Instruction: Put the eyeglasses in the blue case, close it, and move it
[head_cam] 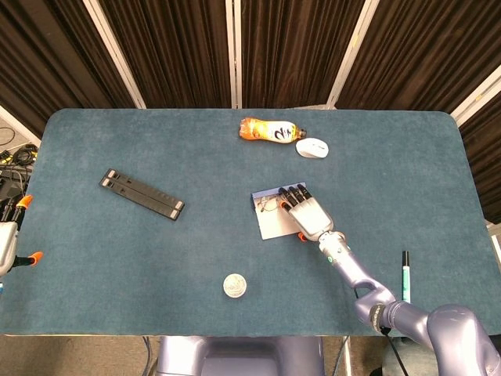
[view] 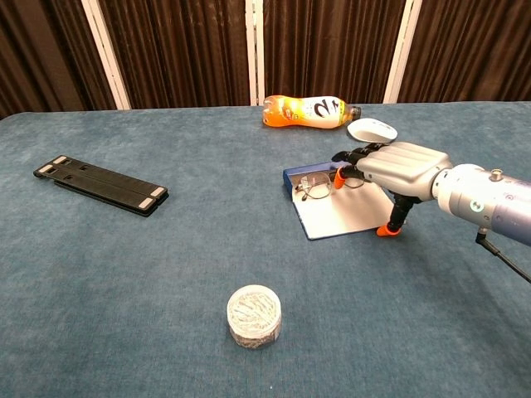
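The blue case (head_cam: 270,223) (view: 342,214) lies open near the middle of the table, its pale inner lid flat. The wire-framed eyeglasses (head_cam: 268,205) (view: 318,185) sit in its far end. My right hand (head_cam: 304,214) (view: 393,165) hovers palm down over the right side of the case. Its fingers are stretched out and apart, and their tips reach the right lens. The thumb (view: 392,222) points down at the near right corner of the lid. The hand holds nothing. My left hand shows only at the left edge of the head view.
An orange drink bottle (head_cam: 270,130) (view: 309,111) and a white mouse (head_cam: 312,147) (view: 372,128) lie beyond the case. A black folded stand (head_cam: 142,194) (view: 99,184) is at the left, a round tin (head_cam: 235,285) (view: 254,315) near the front, a pen (head_cam: 405,276) at the right.
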Available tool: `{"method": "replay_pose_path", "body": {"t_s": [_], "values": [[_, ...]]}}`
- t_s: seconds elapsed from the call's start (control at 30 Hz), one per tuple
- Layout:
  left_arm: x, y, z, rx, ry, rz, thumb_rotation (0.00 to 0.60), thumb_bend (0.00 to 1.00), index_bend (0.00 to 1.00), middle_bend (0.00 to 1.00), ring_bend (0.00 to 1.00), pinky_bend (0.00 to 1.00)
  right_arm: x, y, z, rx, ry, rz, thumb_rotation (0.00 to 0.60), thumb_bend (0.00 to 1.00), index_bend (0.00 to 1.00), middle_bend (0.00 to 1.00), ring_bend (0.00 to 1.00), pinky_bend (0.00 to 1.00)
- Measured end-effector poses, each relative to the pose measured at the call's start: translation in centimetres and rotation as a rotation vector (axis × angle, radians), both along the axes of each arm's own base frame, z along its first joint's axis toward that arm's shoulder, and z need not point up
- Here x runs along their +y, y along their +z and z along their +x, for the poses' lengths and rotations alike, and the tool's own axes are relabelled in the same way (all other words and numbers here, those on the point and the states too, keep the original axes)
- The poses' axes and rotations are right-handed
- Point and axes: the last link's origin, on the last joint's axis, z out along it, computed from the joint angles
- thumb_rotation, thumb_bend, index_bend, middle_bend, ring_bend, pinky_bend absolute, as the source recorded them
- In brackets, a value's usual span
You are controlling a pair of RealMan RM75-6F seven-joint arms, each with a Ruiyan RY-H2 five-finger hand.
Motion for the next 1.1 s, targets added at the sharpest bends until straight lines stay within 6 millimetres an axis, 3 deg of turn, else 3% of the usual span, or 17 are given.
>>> {"method": "replay_pose_path", "body": {"t_s": [0.2,0.37,0.53,1.1], "values": [[-0.01,-0.04,0.01,0.001,0.001,-0.001,0.600,0.00,0.00,0.00,0.00,0.00,-0.02,-0.28,-0.16,0.008,-0.001,0.002,0.600,0.14,0.30,0.02,0.00,0.00],[0.00,-0.03,0.00,0.001,0.001,0.000,0.600,0.00,0.00,0.00,0.00,0.00,-0.05,-0.34,-0.13,0.001,-0.001,0.002,0.600,0.26,0.33,0.03,0.00,0.00],[0.02,-0.05,-0.01,0.002,0.001,-0.002,0.600,0.00,0.00,0.00,0.00,0.00,-0.06,-0.30,-0.10,-0.011,-0.001,0.003,0.600,0.32,0.35,0.04,0.00,0.00],[0.05,0.07,-0.03,-0.003,0.003,0.001,0.600,0.00,0.00,0.00,0.00,0.00,-0.74,-0.09,0.74,-0.068,-0.017,-0.015,0.600,0.33,0.36,0.04,0.00,0.00]]}}
